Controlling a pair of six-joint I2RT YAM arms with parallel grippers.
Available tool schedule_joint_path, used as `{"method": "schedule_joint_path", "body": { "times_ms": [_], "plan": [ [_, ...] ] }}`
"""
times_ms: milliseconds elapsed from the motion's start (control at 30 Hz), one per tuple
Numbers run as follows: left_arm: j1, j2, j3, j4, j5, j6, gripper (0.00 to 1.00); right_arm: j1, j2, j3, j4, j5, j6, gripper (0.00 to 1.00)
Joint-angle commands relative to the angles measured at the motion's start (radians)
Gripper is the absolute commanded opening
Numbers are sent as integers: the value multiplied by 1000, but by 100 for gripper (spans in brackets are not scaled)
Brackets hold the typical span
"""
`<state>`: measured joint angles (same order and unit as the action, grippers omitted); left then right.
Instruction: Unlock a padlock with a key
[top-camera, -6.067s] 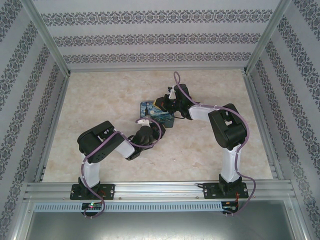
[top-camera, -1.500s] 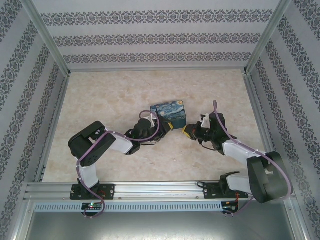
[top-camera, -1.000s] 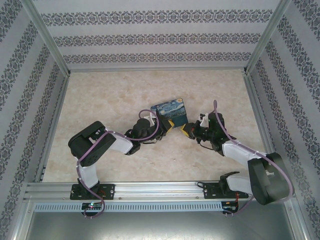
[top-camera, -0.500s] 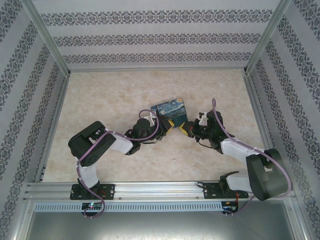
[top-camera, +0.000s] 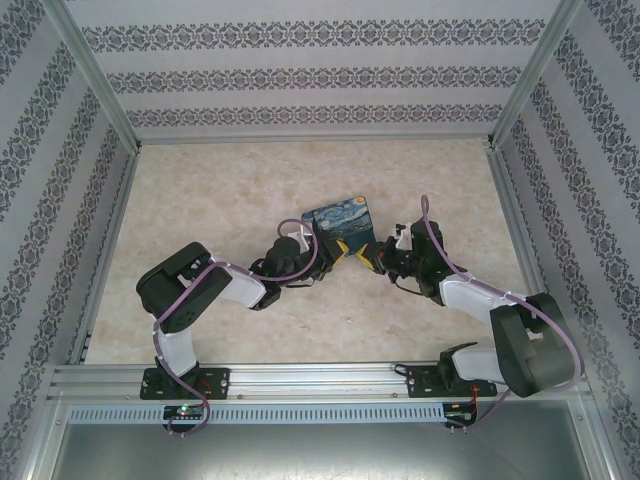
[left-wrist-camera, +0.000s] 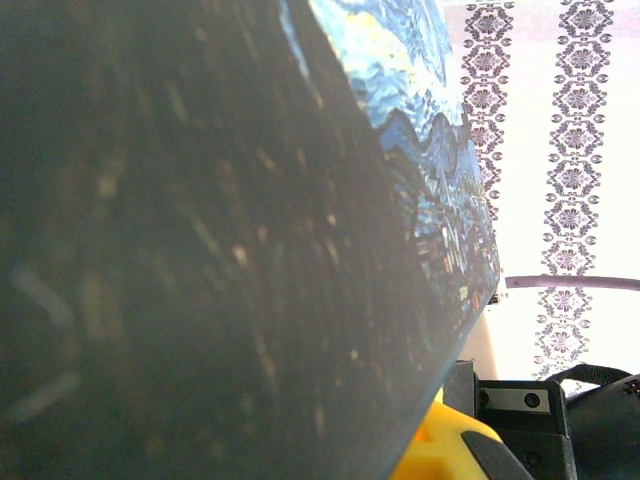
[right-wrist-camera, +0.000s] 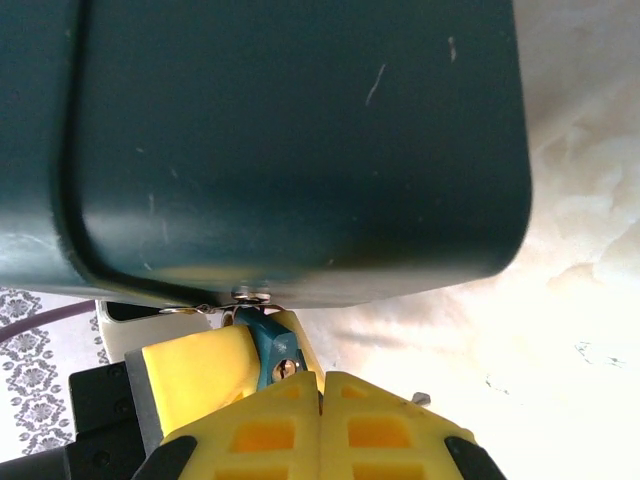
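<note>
Step in hand, by my reading: key insertion and turn. In the top view the left claw (top-camera: 322, 249) pinched the small padlock hanging on the painted box's clasp, near bench centre. The left wrist view showed the box's dark side and painted face (left-wrist-camera: 420, 130) pressed close to the lens. In the right wrist view the small bluish padlock hung at the box's dark bottom edge (right-wrist-camera: 300, 150), its round keyway showing, while the right claw (right-wrist-camera: 320, 388), fingers pressed together, was just beside it. Seen from above, the right claw (top-camera: 368, 258) sat just beside the padlock at its 4 o'clock. To do this well, I judged: keep the left pinch firm so the body does not swivel, hold the key shaft in line with the keyway, push fully home before any twist, then rotate with the wrist alone; a slanted key would likely bind or slip from the pads. The shaft itself could not be made out. Against the frames from the preceding second and a half, the right claw had closed in only slightly toward 10 o'clock, and the box had barely moved. Six seconds back, the box lay flatter toward 9 o'clock, with the right arm reaching from its 2 o'clock side.
</note>
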<state>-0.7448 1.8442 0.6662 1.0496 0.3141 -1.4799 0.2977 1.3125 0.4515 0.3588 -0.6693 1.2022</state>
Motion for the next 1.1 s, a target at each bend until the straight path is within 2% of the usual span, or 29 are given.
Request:
{"method": "schedule_joint_path", "body": {
  "times_ms": [0,1067],
  "plan": [
    [-2,4,22,113,16,-15,0,14,10,30,28,16,2,0],
    [-10,15,12,102,-3,-12,0,11,-25,29,0,24,-12,0]
  ]
}}
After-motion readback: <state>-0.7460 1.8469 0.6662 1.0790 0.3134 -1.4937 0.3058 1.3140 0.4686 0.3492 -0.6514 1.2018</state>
